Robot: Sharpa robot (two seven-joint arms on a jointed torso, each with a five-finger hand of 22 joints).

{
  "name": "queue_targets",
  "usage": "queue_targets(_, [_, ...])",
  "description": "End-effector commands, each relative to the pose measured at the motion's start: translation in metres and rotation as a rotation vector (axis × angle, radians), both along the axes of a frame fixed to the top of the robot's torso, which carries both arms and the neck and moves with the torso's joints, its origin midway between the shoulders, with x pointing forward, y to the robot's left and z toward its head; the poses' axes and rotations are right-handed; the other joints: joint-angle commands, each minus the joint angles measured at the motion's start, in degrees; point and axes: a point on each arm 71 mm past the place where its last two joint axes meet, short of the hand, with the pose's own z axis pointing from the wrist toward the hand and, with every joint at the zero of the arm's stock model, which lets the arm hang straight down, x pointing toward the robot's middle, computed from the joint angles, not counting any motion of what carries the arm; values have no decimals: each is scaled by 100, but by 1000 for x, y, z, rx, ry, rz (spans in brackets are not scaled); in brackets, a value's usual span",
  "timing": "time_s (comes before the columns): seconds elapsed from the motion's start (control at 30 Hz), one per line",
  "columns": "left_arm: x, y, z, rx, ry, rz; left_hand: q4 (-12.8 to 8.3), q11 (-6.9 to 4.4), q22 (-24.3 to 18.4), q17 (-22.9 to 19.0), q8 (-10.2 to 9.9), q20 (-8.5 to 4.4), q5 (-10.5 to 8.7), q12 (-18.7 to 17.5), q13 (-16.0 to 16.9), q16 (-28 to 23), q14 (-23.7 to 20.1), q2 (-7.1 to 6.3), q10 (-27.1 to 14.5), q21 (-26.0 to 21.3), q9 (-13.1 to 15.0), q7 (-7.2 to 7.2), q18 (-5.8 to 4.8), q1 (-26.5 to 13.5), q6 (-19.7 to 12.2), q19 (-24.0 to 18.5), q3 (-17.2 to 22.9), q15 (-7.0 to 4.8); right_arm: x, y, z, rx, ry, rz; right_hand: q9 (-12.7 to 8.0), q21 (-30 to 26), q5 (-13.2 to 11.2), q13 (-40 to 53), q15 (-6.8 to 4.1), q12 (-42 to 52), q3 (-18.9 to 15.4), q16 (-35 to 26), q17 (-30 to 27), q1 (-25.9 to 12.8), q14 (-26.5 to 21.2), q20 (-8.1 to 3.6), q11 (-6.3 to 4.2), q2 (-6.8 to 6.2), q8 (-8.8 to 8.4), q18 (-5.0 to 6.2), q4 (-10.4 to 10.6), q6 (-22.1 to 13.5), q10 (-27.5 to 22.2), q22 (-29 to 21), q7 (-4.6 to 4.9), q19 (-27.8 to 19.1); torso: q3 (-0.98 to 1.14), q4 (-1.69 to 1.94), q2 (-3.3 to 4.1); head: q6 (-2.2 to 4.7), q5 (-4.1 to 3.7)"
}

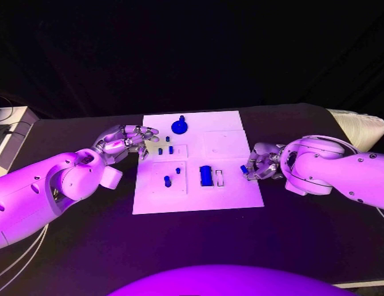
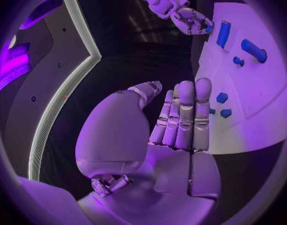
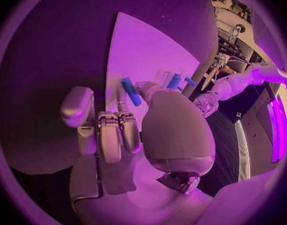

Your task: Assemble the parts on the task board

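The white task board [image 1: 232, 145] lies mid-table. On it are a round blue part [image 1: 180, 127] at the far end, two short pegs [image 1: 165, 150], two more pegs [image 1: 167, 180] nearer me, and a blue block [image 1: 206, 176] beside a pale slot. My right hand [image 1: 263, 163] sits at the board's right edge and pinches a small blue peg [image 1: 243, 168] [image 3: 131, 91] between thumb and a fingertip. My left hand [image 1: 125, 140] [image 2: 175, 125] hovers at the board's left edge, its fingers straight and holding nothing. The left wrist view has the block [image 2: 223, 33] and my right hand [image 2: 192, 20].
The black table [image 1: 201, 240] extends around the board. A pale equipment box with cables [image 1: 0, 139] stands at the far left edge. A white ribbed object [image 1: 360, 126] sits behind my right arm.
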Motion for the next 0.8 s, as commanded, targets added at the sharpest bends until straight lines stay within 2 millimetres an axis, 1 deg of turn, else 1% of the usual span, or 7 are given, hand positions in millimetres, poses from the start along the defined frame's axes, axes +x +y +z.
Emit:
queue_targets(0.03, [-1,-2,1,-14,2,-15,21,3,8,9,15,-16,5,27,9,25,14,37,3,-3,-5,-1,-61,-23,-51,-18,-2,-10,-3,3,0,73,46,-47,29,-33,24,1331,41,-35,767,17,1487,-77,582,23,46,0,63,-65,-801,54,465,1,-9,-1,0,2,-1,-2,-9])
queue_targets(0.2, [-1,-2,0,-13,3,-16,22,3,4,9,16,-15,6,27,10,25,15,38,1,-6,-5,-2,-60,-23,-53,-20,-2,-10,-8,13,4,126,68,-51,32,-51,16,1331,39,-36,767,14,1479,-113,580,23,43,-6,67,-62,-811,68,464,-3,-14,-5,3,2,4,-15,1])
queue_targets(0.47, [-1,-3,0,-13,5,-19,22,3,4,9,16,-15,6,27,10,25,15,38,1,-6,-5,-2,-60,-23,-53,-20,-2,-10,-11,28,6,160,87,-33,32,-48,-9,1325,37,-43,764,13,1475,-186,579,23,40,-14,65,-62,-815,74,460,4,-18,-5,-5,-3,-2,-31,0])
queue_targets(0.6, [-1,-3,0,-14,6,-23,22,3,4,9,16,-15,6,27,10,25,15,38,1,-6,-5,-2,-60,-23,-53,-20,-2,-10,-9,36,5,161,98,-19,31,-66,-61,1324,36,-44,763,13,1476,-253,579,23,38,-17,60,-60,-821,75,459,2,-22,-10,-11,-3,-6,-32,-17])
queue_targets(0.7, [-1,-4,0,-15,7,-26,22,3,4,9,16,-15,6,27,10,25,15,38,1,-6,-5,-2,-60,-23,-53,-20,-2,-10,-8,41,3,158,103,-12,29,-73,-113,1322,35,-47,762,11,1471,-313,578,24,37,-15,55,-59,-822,74,457,3,-24,-12,-9,2,1,-23,-24])
queue_targets(0.77, [-1,-4,0,-15,7,-27,22,3,4,9,16,-15,6,27,10,25,15,38,1,-6,-5,-2,-60,-23,-53,-20,-2,-10,-7,44,1,155,108,-8,29,-87,-162,1321,35,-47,759,11,1470,-359,578,24,35,-14,53,-57,-821,79,457,0,-27,-15,-5,11,3,-30,-17])
queue_targets(0.8, [-1,-4,0,-15,7,-28,22,3,4,9,16,-15,6,27,10,25,15,38,1,-6,-5,-2,-60,-23,-53,-20,-2,-10,-6,44,0,153,111,-7,27,-114,-242,1319,35,-50,750,9,1463,-424,576,26,33,-12,49,-53,-809,81,455,-8,-30,-21,-4,11,3,-31,-14])
